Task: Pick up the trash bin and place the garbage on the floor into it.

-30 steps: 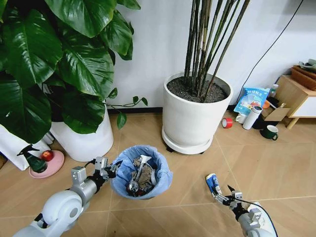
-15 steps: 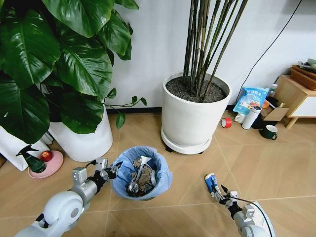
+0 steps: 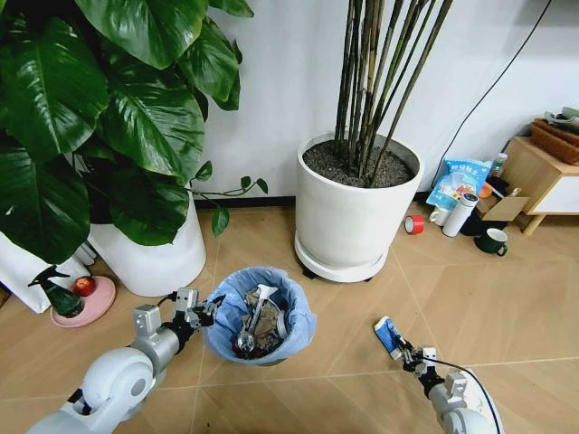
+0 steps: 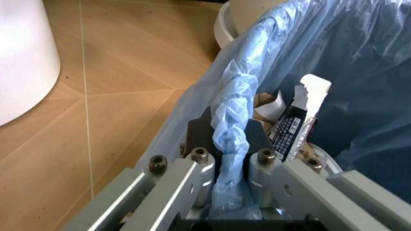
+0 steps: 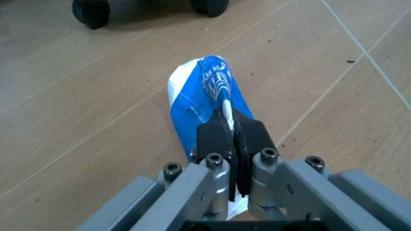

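While the left gripper (image 3: 201,310) is still pinching the bag-lined rim of the trash bin (image 3: 259,312), its fingers (image 4: 196,155) closed tight on the bunched blue liner, the bin is sitting just beyond it on the floor (image 3: 488,298), already holding litter. Further right, the right gripper (image 3: 404,354) is clamped shut on the blue-white packet (image 3: 389,334), which is sticking out ahead of its tips. Compared with a second ago, that arm has lowered slightly and closed on the packet. By my judgement, this piece of garbage is secured and awaiting transfer across to the bin.
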{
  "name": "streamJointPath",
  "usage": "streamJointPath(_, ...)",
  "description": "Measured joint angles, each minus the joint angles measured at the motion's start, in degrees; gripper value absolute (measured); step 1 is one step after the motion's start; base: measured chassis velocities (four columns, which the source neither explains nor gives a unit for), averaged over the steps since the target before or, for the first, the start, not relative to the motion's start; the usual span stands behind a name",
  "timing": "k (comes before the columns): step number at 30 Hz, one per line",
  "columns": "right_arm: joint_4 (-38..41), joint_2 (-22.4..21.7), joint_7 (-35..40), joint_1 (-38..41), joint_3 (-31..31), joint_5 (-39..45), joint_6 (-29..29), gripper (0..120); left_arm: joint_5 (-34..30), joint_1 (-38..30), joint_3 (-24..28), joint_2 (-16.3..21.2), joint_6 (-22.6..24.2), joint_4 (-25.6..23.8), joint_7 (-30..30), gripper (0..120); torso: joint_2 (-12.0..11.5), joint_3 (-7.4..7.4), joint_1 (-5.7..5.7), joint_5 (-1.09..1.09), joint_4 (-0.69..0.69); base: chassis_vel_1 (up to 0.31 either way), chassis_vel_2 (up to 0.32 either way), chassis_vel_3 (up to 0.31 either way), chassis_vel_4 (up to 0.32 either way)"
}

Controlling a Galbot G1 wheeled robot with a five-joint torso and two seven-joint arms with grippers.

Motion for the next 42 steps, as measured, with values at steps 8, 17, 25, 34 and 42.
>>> streamJointPath(8, 3.24, -0.85, -0.3, -2.45, 1.08, 1.84, -0.13, 0, -0.4, -2.94, 3.86, 1.03, -0.05, 1.23, 0.19, 1, 0.0, 0.0, 0.0, 0.02, 0.01, 0.0, 0.0, 0.0, 0.0)
streamJointPath(17, 12.85, -3.8, -3.82, -7.7, 5.06, 3.23, 0.54, 0, -1.24, -9.38, 10.42, 1.24, -0.16, 3.09, 0.23, 1, 0.0, 0.0, 0.0, 0.02, -0.01, 0.0, 0.0, 0.0, 0.0)
streamJointPath(25, 21.52, -10.53, -17.38, -12.14, 7.09, 9.81, 7.54, 0, -2.14, -14.98, 16.8, 1.27, -0.4, 5.73, 0.39, 1, 0.0, 0.0, 0.0, 0.0, -0.01, 0.0, 0.0, 0.0, 0.0)
streamJointPath(34, 38.18, -18.96, -28.95, -11.82, 1.3, 27.37, 7.67, 0, -3.87, -21.64, 23.44, -0.79, -0.43, 8.3, -0.21, 1, 0.0, 0.0, 0.0, -0.01, 0.0, 0.0, 0.0, 0.0, 0.0)
streamJointPath(42, 44.13, -24.27, -29.58, -4.53, -10.86, 31.94, 6.26, 0, -4.88, -24.45, 26.69, -1.57, -0.3, 9.73, -0.67, 1, 0.0, 0.0, 0.0, 0.0, 0.01, 0.0, 0.0, 0.0, 0.0)
